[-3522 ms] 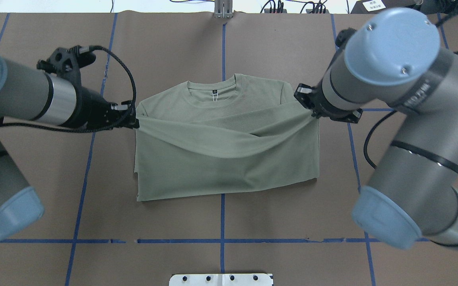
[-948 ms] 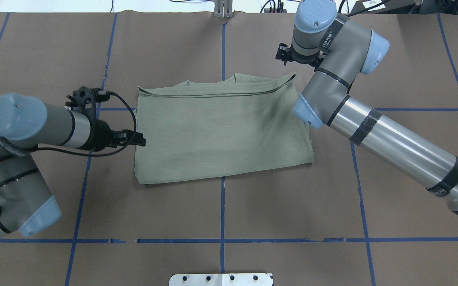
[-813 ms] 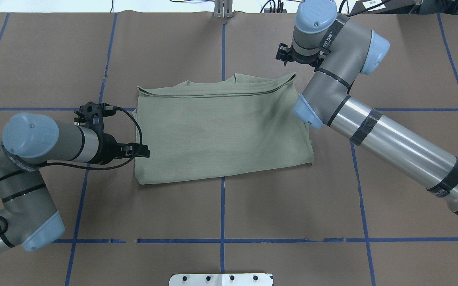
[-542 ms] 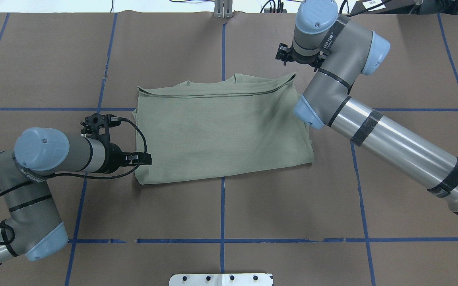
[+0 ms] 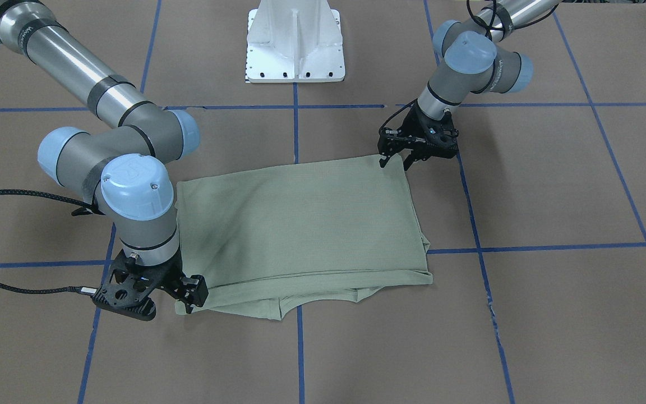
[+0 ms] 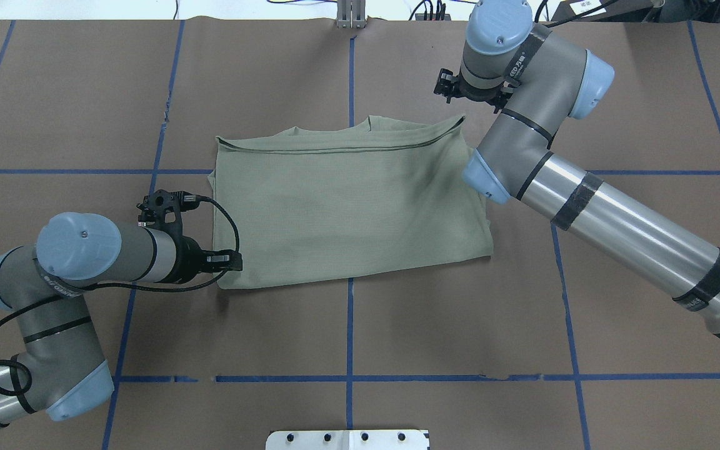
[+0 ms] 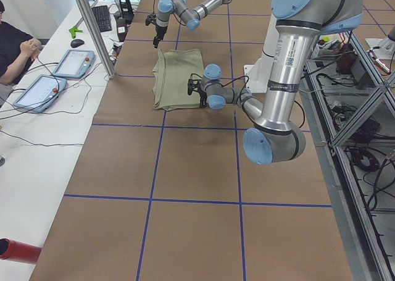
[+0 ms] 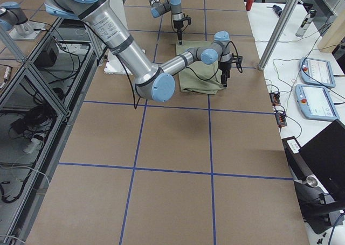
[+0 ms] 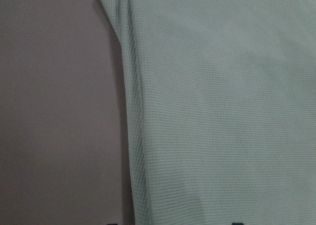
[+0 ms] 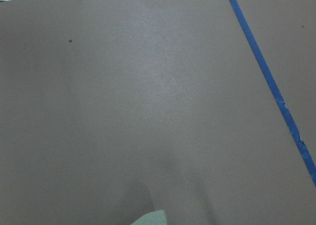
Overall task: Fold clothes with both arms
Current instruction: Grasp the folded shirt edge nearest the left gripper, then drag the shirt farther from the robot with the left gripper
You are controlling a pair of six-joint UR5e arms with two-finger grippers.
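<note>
Before the white pedestal (image 5: 295,50), the sage shirt (image 5: 300,224) lay folded into a flat rectangle, with the left gripper (image 5: 395,161), jaws apart, at its pedestal-side corner and the right gripper (image 5: 191,297), jaws wide open, at a farther corner, so likely one crosswise fold remained.

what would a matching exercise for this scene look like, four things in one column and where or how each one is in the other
Things:
1. shirt
2. left gripper
3. right gripper
4. white base

Places or states:
a. at the shirt's corner on the operators' side
b. lying folded flat, a gripper at each of two opposite corners
c. apart from the shirt, at the robot's end
d. open, at the shirt's corner on the robot's side

Pairs: 1-b, 2-d, 3-a, 4-c
</note>
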